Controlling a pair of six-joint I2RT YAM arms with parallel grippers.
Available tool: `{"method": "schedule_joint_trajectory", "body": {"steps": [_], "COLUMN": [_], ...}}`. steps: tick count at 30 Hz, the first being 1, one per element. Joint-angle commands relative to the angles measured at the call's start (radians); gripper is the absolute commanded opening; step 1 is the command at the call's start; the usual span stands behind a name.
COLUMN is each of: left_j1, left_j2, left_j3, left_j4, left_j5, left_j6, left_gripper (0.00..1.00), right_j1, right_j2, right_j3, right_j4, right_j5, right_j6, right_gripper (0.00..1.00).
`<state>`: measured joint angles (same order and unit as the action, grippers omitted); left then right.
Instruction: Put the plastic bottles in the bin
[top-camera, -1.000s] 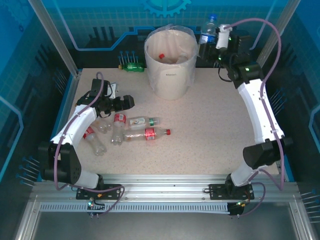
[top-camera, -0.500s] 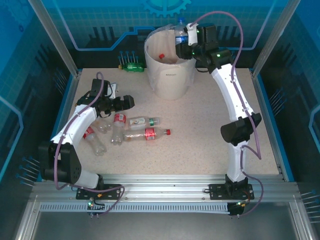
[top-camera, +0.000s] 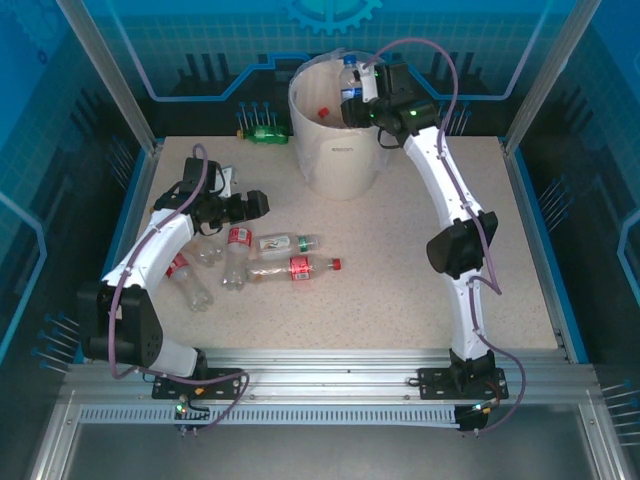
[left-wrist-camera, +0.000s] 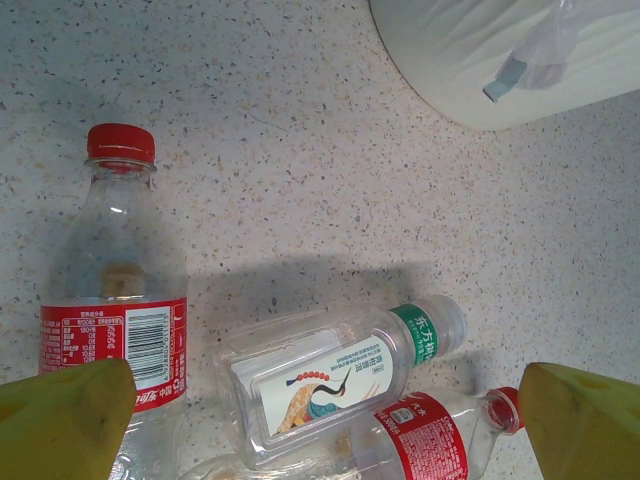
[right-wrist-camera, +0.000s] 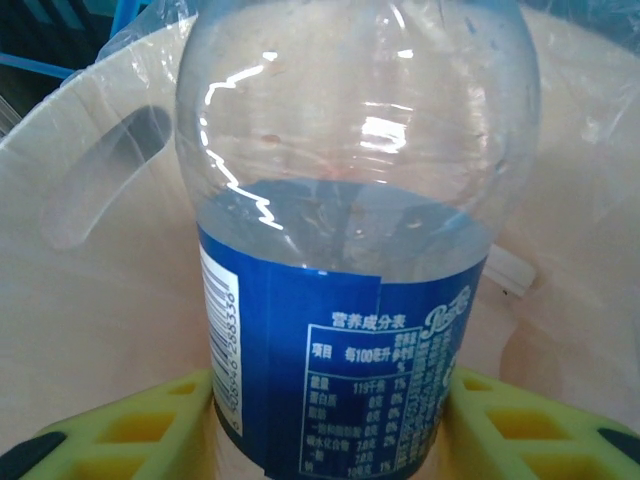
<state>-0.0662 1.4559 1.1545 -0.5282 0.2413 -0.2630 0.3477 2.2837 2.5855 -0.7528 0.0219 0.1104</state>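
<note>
Release stage, by judgement. Grips, in the right gripper (right-wrist-camera: 335, 430), a clear round plastic bottle with a blue label (right-wrist-camera: 350, 200), yellow pads (right-wrist-camera: 130, 425) pressed against both sides of the label. Stands roughly upright, long axis vertical and cap uppermost, above the mouth of the tall off-white cylindrical bin lined with a clear plastic bag (top-camera: 340, 150), toward its far right rim. Shows the bin's inner wall behind the bottle in the wrist view, so probably sits inside the rim line. Calls for little beyond parting the jaws for a straight drop downward; could clip the liner edge, being close to that rim.

Over to the near left of the bin, well apart from it: left gripper (top-camera: 257, 205), jaws spread wide, nothing between them. Just below it, also near left of the bin: red-capped clear bottle with a red label (left-wrist-camera: 115, 300), cap end toward the bin; beside it a white-labelled clear bottle (left-wrist-camera: 335, 380), slanted, neck likewise toward the bin; just beside that, a second red-labelled bottle (left-wrist-camera: 430, 440). Best left to the left arm, far nearer these than the right.
</note>
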Motion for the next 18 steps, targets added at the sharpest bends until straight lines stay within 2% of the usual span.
{"method": "schedule_joint_trajectory", "body": {"steps": [1, 7, 13, 18], "left_j1": [0.005, 0.005, 0.006, 0.005], "left_j2": [0.005, 0.012, 0.019, 0.022], "left_j3": [-0.009, -0.007, -0.006, -0.006], "left_j4": [-0.001, -0.001, -0.002, -0.001], "left_j5": [0.021, 0.022, 0.022, 0.020], "left_j6": [-0.010, -0.010, -0.012, -0.019], "left_gripper": [0.99, 0.99, 0.99, 0.99], "right_j1": [0.006, 0.007, 0.007, 0.007], "right_j2": [0.037, 0.073, 0.088, 0.089], "right_j3": [0.018, 0.012, 0.013, 0.011], "right_j4": [0.005, 0.025, 0.033, 0.039], "right_j5": [-0.007, -0.016, -0.030, -0.038], "right_j6": [-0.010, -0.014, -0.047, -0.061], "right_gripper": [0.52, 0.65, 0.67, 0.77]}}
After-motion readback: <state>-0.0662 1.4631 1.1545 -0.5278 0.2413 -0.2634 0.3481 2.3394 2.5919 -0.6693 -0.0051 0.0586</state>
